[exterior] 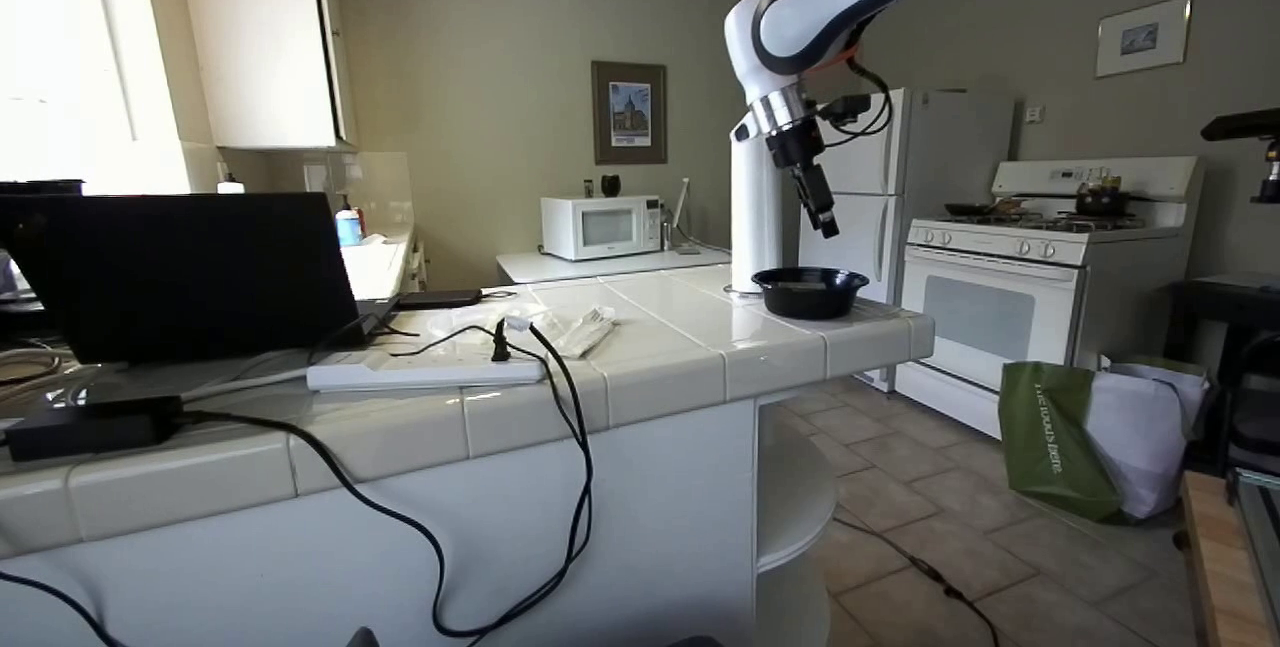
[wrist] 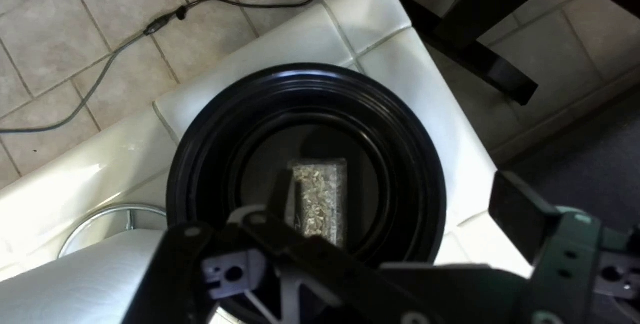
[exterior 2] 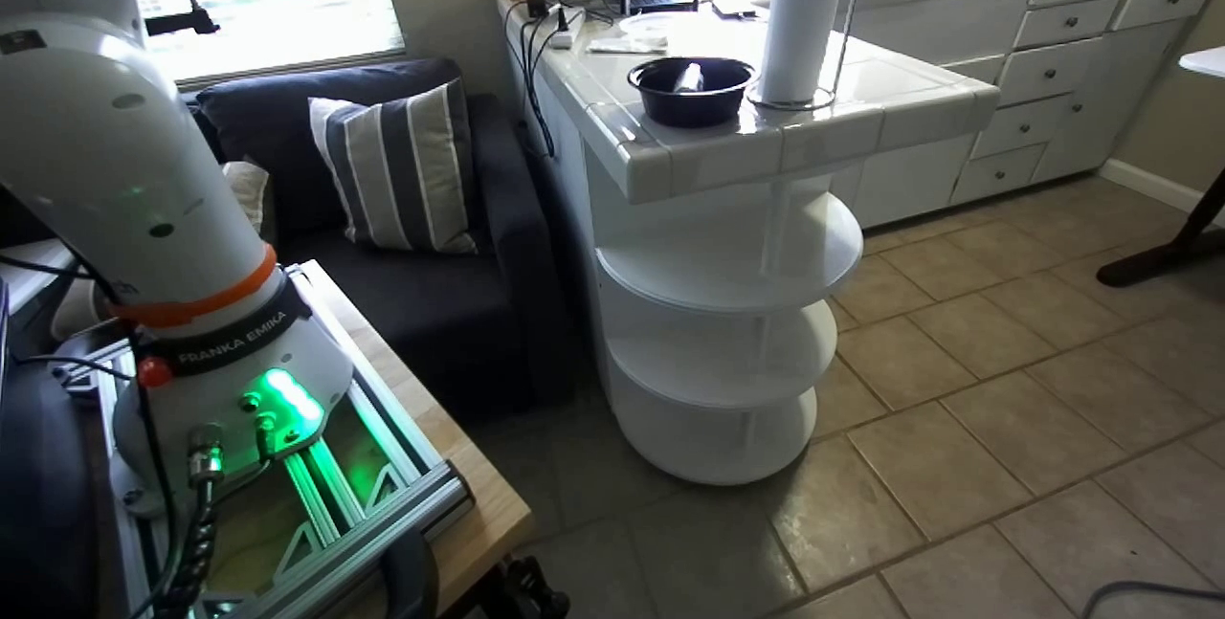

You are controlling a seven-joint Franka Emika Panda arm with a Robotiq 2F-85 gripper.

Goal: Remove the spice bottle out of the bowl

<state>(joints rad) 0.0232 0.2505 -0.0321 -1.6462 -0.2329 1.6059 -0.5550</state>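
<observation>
- Black bowl point(wrist: 410, 138): spice bottle point(wrist: 321, 199) lies inside, on its side.
- Long axis runs near to far in the wrist view, near end hidden.
- Gripper point(exterior: 824, 219) above, jaws wide apart.

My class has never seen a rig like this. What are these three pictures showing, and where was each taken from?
The machine is one robot arm; the claw at its end does the gripping. The wide pictures come from two cameras standing apart from the arm. The close one was taken from the arm itself, looking down past the claw. On the tiled counter stands a black bowl with a bottle of dry flakes inside; beside it is a tall white paper roll. A laptop and a power strip are further along. The claw hangs above the bowl with its fingers apart, holding nothing.
</observation>
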